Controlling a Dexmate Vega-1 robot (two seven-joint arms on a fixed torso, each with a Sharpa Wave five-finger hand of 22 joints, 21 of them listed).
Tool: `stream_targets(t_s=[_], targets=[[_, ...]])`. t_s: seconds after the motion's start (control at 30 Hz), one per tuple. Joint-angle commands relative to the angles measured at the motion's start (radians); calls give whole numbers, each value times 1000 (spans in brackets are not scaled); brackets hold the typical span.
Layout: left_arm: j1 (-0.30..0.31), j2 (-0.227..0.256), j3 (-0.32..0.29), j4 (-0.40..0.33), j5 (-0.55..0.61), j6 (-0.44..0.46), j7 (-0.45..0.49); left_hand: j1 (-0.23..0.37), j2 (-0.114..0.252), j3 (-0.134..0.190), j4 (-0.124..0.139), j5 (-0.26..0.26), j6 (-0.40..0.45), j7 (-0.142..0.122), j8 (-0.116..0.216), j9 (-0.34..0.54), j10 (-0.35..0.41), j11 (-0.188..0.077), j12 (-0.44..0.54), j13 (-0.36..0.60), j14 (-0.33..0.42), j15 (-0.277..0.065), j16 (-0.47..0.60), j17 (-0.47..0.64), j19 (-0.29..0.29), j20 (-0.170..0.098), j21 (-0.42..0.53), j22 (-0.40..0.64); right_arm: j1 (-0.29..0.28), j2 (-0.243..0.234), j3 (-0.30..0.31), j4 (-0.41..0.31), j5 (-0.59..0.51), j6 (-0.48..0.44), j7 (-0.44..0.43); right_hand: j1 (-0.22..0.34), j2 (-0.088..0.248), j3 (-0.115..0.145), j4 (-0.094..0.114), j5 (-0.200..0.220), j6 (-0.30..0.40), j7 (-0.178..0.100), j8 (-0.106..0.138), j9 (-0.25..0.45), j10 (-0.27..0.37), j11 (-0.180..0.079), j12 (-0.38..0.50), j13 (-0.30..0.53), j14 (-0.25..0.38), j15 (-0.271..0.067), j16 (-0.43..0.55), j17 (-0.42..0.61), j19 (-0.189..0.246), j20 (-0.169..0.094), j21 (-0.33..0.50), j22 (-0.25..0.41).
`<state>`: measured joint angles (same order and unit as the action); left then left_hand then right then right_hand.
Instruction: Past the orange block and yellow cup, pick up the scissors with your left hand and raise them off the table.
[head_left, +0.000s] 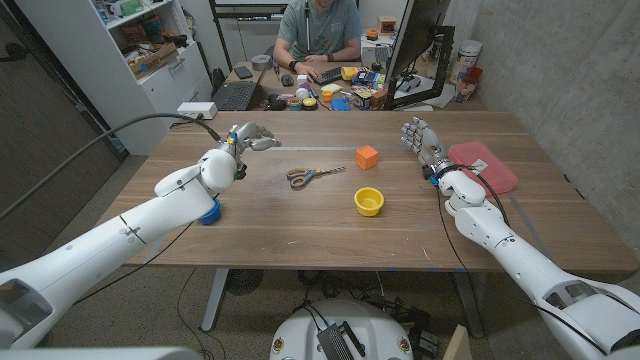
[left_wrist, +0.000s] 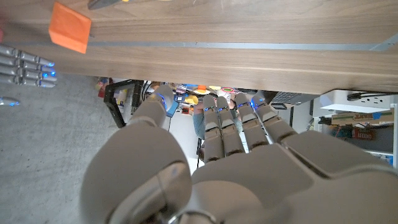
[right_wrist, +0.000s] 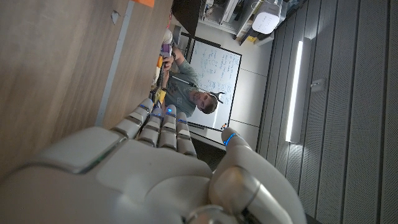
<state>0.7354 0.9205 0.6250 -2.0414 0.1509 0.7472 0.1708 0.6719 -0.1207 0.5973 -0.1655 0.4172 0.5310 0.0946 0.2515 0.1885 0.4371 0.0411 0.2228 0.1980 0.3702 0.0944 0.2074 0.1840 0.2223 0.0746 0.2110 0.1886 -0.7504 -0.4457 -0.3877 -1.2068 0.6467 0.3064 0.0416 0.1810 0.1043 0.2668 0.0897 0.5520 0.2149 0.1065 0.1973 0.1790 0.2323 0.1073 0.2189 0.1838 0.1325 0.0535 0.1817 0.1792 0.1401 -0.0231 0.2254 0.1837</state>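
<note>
The scissors (head_left: 313, 176), grey blades with tan handles, lie flat near the table's middle. An orange block (head_left: 367, 156) sits just to their right and farther back, and it also appears in the left wrist view (left_wrist: 70, 26). A yellow cup (head_left: 369, 201) stands nearer the front, right of the scissors. My left hand (head_left: 250, 138) hovers back-left of the scissors, a short gap away, holding nothing with its fingers apart (left_wrist: 217, 155). My right hand (head_left: 422, 140) is held level right of the block, fingers spread and holding nothing (right_wrist: 155, 168).
A pink flat board (head_left: 487, 165) lies at the right behind my right arm. A blue round object (head_left: 208, 212) sits by my left forearm near the left edge. A person (head_left: 318, 35) sits at a cluttered desk behind the table.
</note>
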Motion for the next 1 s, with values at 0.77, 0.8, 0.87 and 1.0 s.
stream_targets(t_s=[0.77, 0.8, 0.87, 1.0], targets=[[-299, -88, 277, 137, 175, 49, -416, -59, -37, -41, 32, -48, -22, 18, -29, 2, -60, 41, -19, 3, -47, 42, -15, 10, -25, 34, 2, 9, 93, 54, 7, 70, -6, 99, 47, 0, -3, -2, -3, 6, 12, -15, 4, 5, 13, -3, 6, 5, 8, 3, 4, 2, -2, 16, -5, 5], [-308, -93, 288, 144, 185, 41, -427, -61, -36, -43, 33, -49, -20, 15, -28, 2, -58, 42, -18, 3, -47, 43, -15, 10, -25, 34, 2, 9, 96, 57, 7, 73, -5, 103, 47, 0, -4, -2, -4, 6, 12, -15, 4, 5, 13, -4, 6, 5, 8, 3, 4, 2, -2, 16, -5, 5], [-353, -117, 339, 159, 226, 82, -486, -65, -36, -45, 34, -51, -19, 15, -29, 2, -52, 41, -15, 3, -46, 42, -14, 10, -25, 33, 3, 9, 103, 64, 11, 80, -4, 115, 47, 0, -4, -2, -4, 7, 12, -16, 3, 5, 13, -4, 6, 5, 8, 3, 4, 2, -3, 16, -5, 5], [-381, -134, 406, 150, 333, 147, -499, -73, -36, -49, 37, -54, -10, 19, -28, 2, -42, 46, -11, 3, -42, 43, -11, 10, -13, 32, 9, 9, 108, 71, 17, 89, -1, 132, 46, 0, -4, -3, -4, 7, 12, -16, 3, 5, 14, -3, 6, 5, 7, 3, 3, 2, -6, 19, -7, 5]])
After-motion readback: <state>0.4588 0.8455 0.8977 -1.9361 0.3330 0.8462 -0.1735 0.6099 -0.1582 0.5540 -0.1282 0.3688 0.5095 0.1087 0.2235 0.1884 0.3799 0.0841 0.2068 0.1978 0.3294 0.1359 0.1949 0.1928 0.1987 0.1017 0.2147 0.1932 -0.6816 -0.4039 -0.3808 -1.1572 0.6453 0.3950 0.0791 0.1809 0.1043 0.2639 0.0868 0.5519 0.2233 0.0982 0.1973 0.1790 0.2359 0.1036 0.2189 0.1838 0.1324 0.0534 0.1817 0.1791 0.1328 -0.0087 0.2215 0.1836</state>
